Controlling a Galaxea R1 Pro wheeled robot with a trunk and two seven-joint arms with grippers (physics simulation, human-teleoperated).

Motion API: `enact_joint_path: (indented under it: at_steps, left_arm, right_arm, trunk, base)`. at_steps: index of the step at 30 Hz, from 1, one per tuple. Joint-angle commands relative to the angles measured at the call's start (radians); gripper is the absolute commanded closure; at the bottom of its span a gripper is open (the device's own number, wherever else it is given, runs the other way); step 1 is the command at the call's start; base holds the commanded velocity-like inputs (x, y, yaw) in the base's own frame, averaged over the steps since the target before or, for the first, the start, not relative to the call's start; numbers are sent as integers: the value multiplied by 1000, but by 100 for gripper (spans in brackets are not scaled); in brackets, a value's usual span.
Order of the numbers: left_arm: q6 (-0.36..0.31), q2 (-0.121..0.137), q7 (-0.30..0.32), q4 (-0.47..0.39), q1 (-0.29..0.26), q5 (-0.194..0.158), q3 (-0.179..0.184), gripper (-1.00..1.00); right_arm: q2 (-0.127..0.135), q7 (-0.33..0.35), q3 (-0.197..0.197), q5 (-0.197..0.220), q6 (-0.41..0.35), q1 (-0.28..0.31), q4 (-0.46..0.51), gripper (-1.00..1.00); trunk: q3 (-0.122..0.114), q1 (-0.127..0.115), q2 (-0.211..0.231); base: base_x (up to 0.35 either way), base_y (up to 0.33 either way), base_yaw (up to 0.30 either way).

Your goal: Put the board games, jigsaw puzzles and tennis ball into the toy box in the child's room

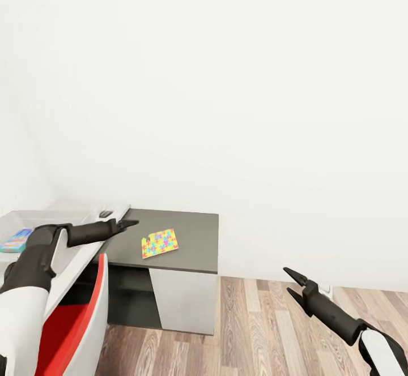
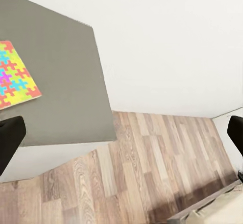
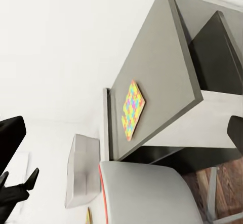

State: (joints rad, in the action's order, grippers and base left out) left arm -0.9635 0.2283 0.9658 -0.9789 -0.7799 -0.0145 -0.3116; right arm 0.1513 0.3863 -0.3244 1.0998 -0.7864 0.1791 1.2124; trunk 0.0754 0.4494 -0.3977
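- One jigsaw puzzle (image 1: 160, 243) lies flat on the dark grey surface (image 1: 195, 234), not yet in the toy box (image 1: 34, 226), which sits at the far left on the pale part of the surface
- A mostly blue board game (image 1: 16, 240) shows within the toy box's outline; through the translucent wall I can't tell if it's inside
- Left gripper (image 1: 127, 224) hovers just beside the puzzle, jaws spread, empty
- Right gripper (image 1: 293, 283) hangs low over the wood floor (image 1: 255, 330), well apart, jaws spread, empty
- Red chair (image 1: 85, 319) stands tight against the surface below the left arm and could crowd a reach
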Motion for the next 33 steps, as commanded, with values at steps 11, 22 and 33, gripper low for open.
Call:
enact_joint_path:
  at_steps: [11, 22, 33]
  left_arm:
    - [-16, -42, -147, 3, -87, 2, 2, -100]
    - [-8, -94, -372, 12, -98, 2, 2, -100]
    - [-13, -111, -509, 10, -99, -3, 2, -100]
  right_arm:
    - [0, 13, -83, 10, -13, 0, -23, -100]
    - [1, 32, -90, -1, -6, 0, -21, -100]
    - [-1, 36, -97, 0, -5, 0, -28, -100]
  trunk:
    - [6, 1, -2]
    - [16, 1, -2]
    - [18, 1, -2]
  base:
    - [0, 0, -3]
    - [0, 0, -103]
    - [0, 0, -22]
